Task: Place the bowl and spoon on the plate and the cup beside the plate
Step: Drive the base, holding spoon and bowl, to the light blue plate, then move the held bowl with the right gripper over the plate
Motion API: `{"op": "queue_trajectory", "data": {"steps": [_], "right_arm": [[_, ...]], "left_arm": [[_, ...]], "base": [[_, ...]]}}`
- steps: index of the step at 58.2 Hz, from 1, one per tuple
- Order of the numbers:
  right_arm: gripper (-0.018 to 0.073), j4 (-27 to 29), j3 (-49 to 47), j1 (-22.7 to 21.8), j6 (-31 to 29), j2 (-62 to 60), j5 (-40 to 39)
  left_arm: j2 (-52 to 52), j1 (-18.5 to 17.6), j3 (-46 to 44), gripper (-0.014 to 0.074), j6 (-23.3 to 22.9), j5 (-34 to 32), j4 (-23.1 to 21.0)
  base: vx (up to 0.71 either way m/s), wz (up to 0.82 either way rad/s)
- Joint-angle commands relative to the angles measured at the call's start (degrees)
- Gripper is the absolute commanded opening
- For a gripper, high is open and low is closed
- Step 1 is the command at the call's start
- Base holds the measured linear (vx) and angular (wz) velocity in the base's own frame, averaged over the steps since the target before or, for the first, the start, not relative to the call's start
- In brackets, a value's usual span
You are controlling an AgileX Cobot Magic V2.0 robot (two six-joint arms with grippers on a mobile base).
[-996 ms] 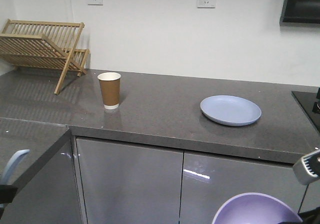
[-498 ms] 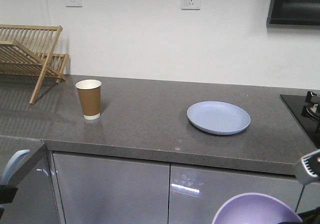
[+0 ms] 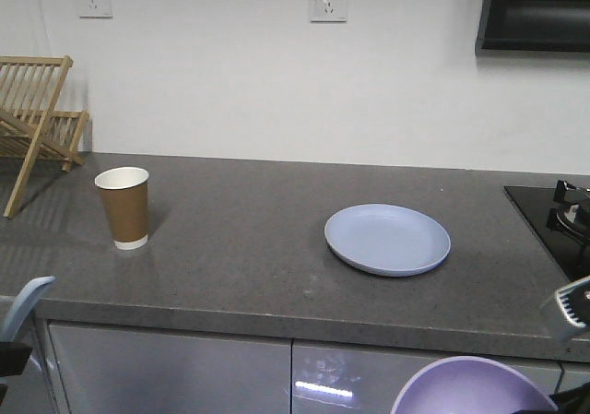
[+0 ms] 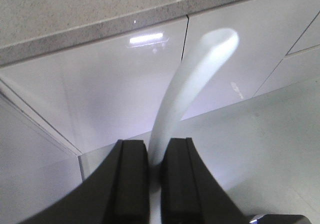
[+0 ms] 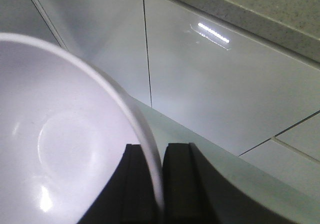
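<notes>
Since a second ago your front view has swung: the cup [image 3: 123, 207] and the plate [image 3: 387, 239] now sit further left and lower in it, and most of the wooden rack [image 3: 51, 128] has slipped off the left side. Closest to you, your left claw [image 4: 154, 149] is squeezed tight on the handle of the spoon [image 4: 195, 84], which curves up in front of the shiny grey cupboard doors [image 4: 100, 84]. Your right claw [image 5: 152, 156] pinches the rim of the bowl [image 5: 60, 149], one finger inside and one outside. Both things are held in front of the grey counter [image 3: 240, 257], higher than its top. On the counter, the cup stands upright on the left. The plate lies flat to its right, well apart from it. At the right edge is the black stove [image 3: 553, 216], and behind it all is the white wall with two sockets [image 3: 329, 1].
</notes>
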Motion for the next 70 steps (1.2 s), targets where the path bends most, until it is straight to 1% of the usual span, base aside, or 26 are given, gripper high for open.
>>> {"op": "queue_trajectory", "data": {"steps": [1,70], "right_arm": [[0.0061,0.3,-1.6,0.0,0.0,-0.8,-3.6],[0.0061,0.3,-1.6,0.0,0.0,-0.8,-3.6]], "left_arm": [[-0.9,-0.4,-1.4,0.0175,-0.4,-3.5,-1.4],[-0.9,-0.4,-1.4,0.0175,-0.4,-3.5,-1.4]], "base": [[0.18,-0.11],[0.18,-0.09]]}}
